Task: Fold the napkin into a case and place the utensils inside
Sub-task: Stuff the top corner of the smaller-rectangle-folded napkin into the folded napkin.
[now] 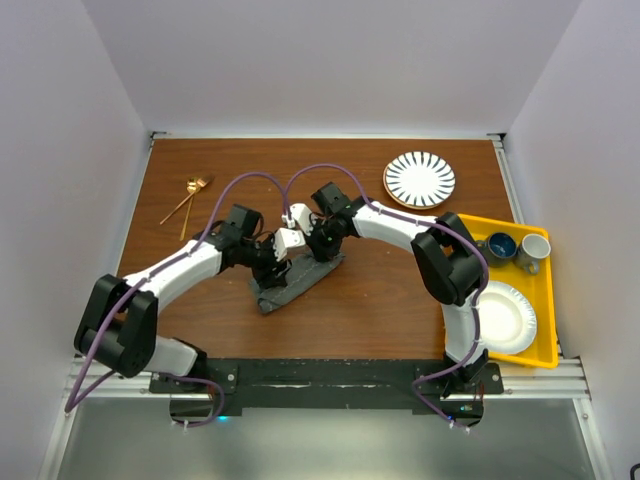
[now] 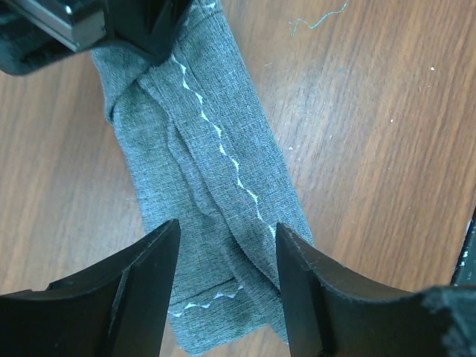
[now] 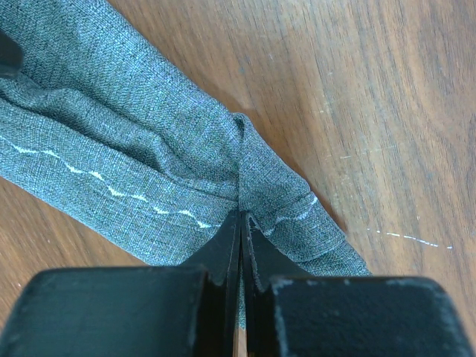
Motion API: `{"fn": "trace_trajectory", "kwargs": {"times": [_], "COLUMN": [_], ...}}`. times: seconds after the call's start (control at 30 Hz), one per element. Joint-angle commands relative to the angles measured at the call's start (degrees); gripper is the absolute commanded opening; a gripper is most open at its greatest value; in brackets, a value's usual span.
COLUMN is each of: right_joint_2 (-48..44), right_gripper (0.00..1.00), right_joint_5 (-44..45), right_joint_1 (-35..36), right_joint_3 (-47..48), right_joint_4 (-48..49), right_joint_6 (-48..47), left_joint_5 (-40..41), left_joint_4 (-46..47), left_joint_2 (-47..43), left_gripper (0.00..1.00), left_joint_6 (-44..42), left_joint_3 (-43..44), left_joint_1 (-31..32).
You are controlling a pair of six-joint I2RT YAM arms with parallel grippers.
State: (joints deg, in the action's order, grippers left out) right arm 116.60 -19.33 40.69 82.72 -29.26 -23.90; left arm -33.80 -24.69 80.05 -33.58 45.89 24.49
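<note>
The napkin [image 1: 297, 284] lies mid-table, folded into a narrow dark grey case with white stitched hems [image 2: 216, 171] [image 3: 126, 141]. My left gripper [image 1: 272, 264] [image 2: 227, 232] hovers open over the strip's near end, one finger on each side and nothing between them. At the far end, my right gripper [image 1: 318, 247] [image 3: 240, 214] is shut, pinching a raised ridge of the fabric. It also shows at the top left of the left wrist view, as the right gripper [image 2: 126, 30]. The two gold utensils [image 1: 190, 200] lie crossed at the table's far left, away from both grippers.
A striped plate [image 1: 419, 179] sits at the back right on a brown plate. A yellow tray [image 1: 547, 300] at the right edge holds a blue cup [image 1: 500, 246], a grey mug [image 1: 533, 252] and a white paper plate [image 1: 505, 317]. White walls enclose the table.
</note>
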Motion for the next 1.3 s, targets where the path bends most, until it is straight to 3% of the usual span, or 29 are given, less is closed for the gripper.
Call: {"fn": "trace_trajectory", "kwargs": {"times": [0.0,0.27,0.37,0.4,0.53,0.73,0.93,1.27], "right_joint_2": [1.8,2.1,2.4,2.5,3.0,3.9,4.8,5.5], "right_gripper": [0.00,0.00,0.00,0.00,0.00,0.00,0.00,0.00], "right_joint_5": [-0.6,-0.6,-0.6,-0.7,-1.1,-0.9,-0.8,-1.3], "right_joint_1": [0.3,0.3,0.3,0.2,0.3,0.3,0.1,-0.3], "right_joint_3": [-2.0,-1.5,-1.3,-1.3,-1.2,-0.7,0.2,3.7], "right_joint_4": [-6.7,-6.6,-6.6,-6.6,-6.7,-7.0,-7.4,-9.5], "right_joint_6": [-0.3,0.1,0.0,-0.1,-0.4,-1.1,-1.9,-0.7], "left_joint_5": [-2.3,-1.1,-1.6,-1.7,-2.7,4.3,10.8,13.8], "left_joint_4": [1.3,1.0,0.3,0.2,0.2,5.5,9.4,13.0], "left_joint_2": [2.2,6.3,6.6,6.7,5.6,2.3,4.8,13.2], "left_gripper": [0.60,0.59,0.43,0.31,0.01,0.00,0.00,0.00], "left_joint_6": [3.1,3.7,3.2,3.2,3.2,4.7,4.1,0.5], "left_joint_3": [2.1,2.1,2.2,2.6,4.6,5.6,4.7,1.1], "left_joint_1": [-0.1,0.0,0.2,0.2,0.3,0.4,0.4,0.4]}}
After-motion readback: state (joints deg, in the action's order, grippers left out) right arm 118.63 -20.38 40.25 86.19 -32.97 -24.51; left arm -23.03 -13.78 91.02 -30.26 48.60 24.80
